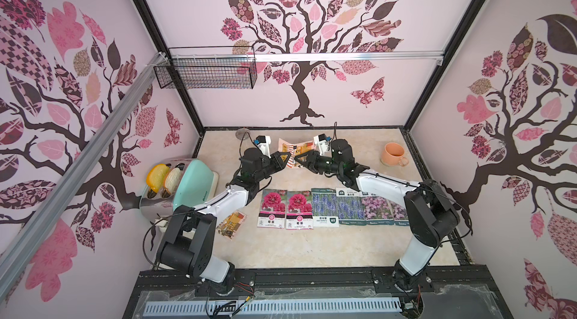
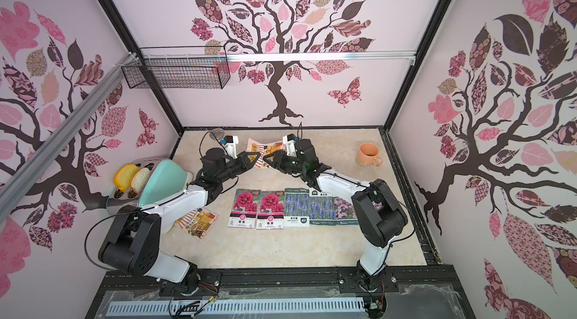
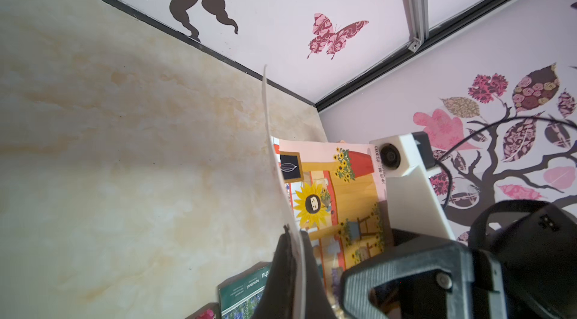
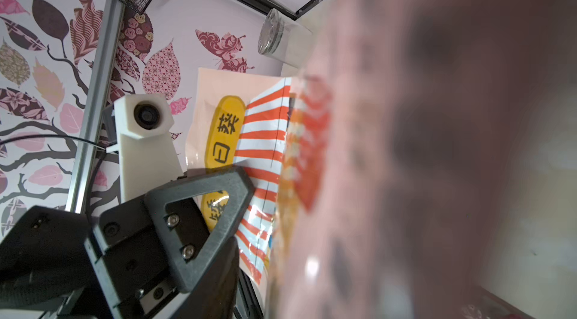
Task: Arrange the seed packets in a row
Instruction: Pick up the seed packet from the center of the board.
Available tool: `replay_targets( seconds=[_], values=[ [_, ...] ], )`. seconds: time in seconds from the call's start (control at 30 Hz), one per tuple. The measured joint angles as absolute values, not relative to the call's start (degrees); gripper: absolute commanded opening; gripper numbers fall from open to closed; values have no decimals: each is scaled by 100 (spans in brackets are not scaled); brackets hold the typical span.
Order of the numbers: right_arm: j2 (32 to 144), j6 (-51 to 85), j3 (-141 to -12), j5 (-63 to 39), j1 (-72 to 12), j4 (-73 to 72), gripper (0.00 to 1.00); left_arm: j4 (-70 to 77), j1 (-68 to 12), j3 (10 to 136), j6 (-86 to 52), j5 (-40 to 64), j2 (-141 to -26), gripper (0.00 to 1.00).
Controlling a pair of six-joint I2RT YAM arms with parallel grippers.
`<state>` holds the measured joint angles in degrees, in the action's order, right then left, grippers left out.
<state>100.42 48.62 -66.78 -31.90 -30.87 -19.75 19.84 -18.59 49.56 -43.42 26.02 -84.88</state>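
An orange cartoon-shop seed packet [image 1: 295, 147] [image 2: 265, 147] hangs above the back middle of the table, between both grippers. My left gripper [image 1: 286, 155] [image 3: 293, 233] is shut on its edge; the thin sheet runs between the closed jaws. My right gripper [image 1: 296, 158] faces it from the other side. Its one visible finger [image 4: 224, 276] stands off the packet [image 4: 259, 145]. In a row near the front lie two red-pink packets [image 1: 273, 208], two lavender packets [image 1: 324, 208] and pink-purple packets [image 1: 376, 211], partly under the right arm. Another orange packet [image 1: 232, 222] lies askew left of the row.
A peach mug [image 1: 393, 154] stands at the back right. A toaster with bread slices [image 1: 175, 183] sits at the left edge. A clear jar with a lid [image 1: 242, 133] stands by the back wall. A wire basket [image 1: 206, 72] hangs on the wall.
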Motion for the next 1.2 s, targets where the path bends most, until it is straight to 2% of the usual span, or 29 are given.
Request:
replay_targets(
  seconds=[0.2,0.33,0.5,0.77,1.2],
  values=[
    [10127,3142,-7697,-4069,-2132,-198,50,220,-1173,5253,-3332,3599,-8049,0],
    [10497,2217,-8606,-4716,-1732,558,49,-1092,-1090,5583,-2635,4141,-8027,0],
    [10940,1354,-9080,-5225,-2093,1406,48,-2377,-1114,6211,-1962,4521,-8130,0],
    [11063,862,-8643,-5675,-2707,1791,48,-3719,-1111,7024,-1282,4683,-8611,0],
    [11063,899,-8433,-5894,-2818,1564,47,-4018,-1111,7039,-1096,5004,-8700,0]
  ],
)
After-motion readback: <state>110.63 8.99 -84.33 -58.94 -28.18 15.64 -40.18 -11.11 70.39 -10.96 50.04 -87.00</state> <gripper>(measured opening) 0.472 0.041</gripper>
